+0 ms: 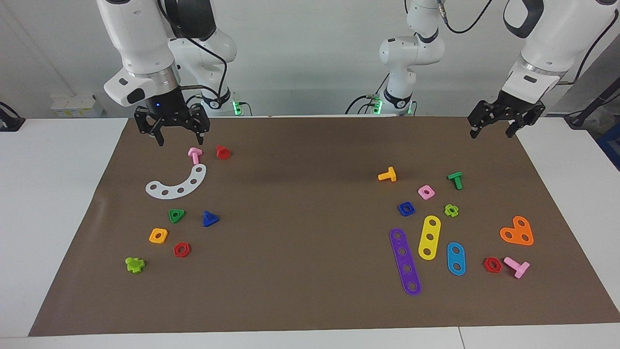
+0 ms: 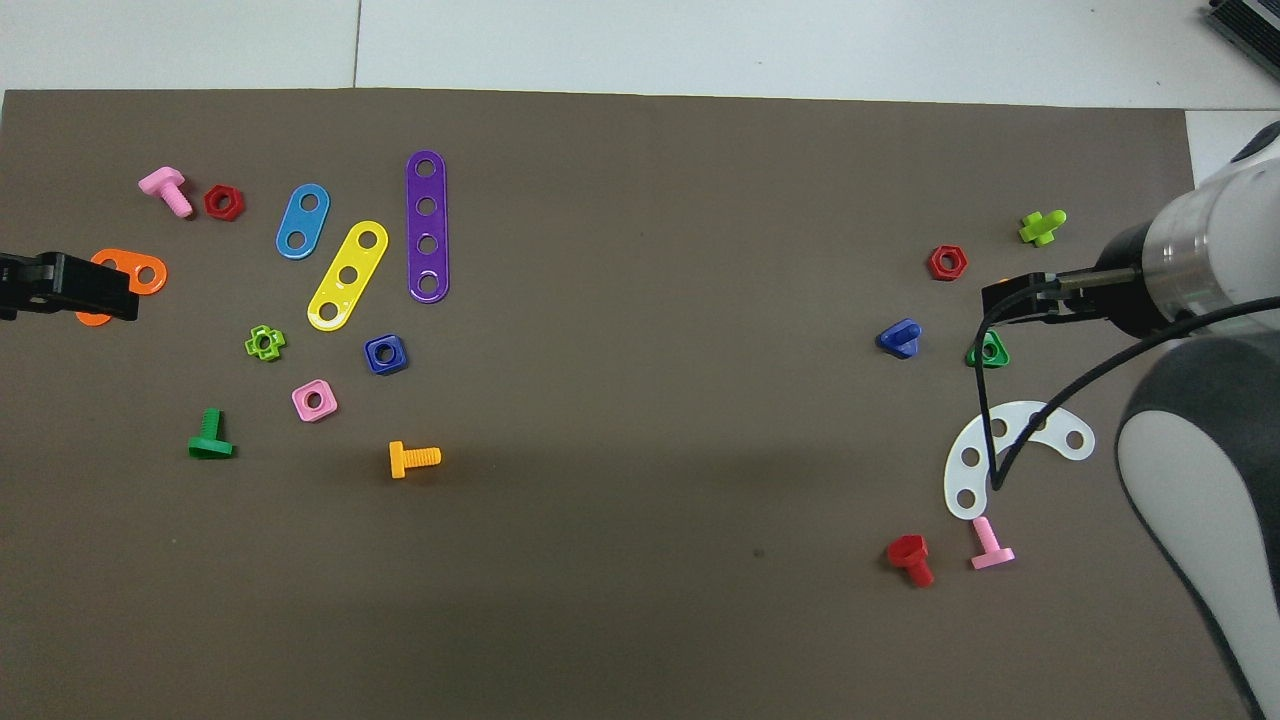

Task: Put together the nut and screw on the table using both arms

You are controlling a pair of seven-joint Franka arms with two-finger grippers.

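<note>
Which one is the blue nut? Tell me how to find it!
Look on the brown mat toward the left arm's end, at the purple strip. The nut lies just nearer the robots than it. It's dark blue, unlike the pink nut beside it.

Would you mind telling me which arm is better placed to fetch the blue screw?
Probably the right. The right gripper hangs open over the right arm's end of the mat, where the blue screw lies. The left gripper waits at the left arm's end, nearer the blue nut.
</note>
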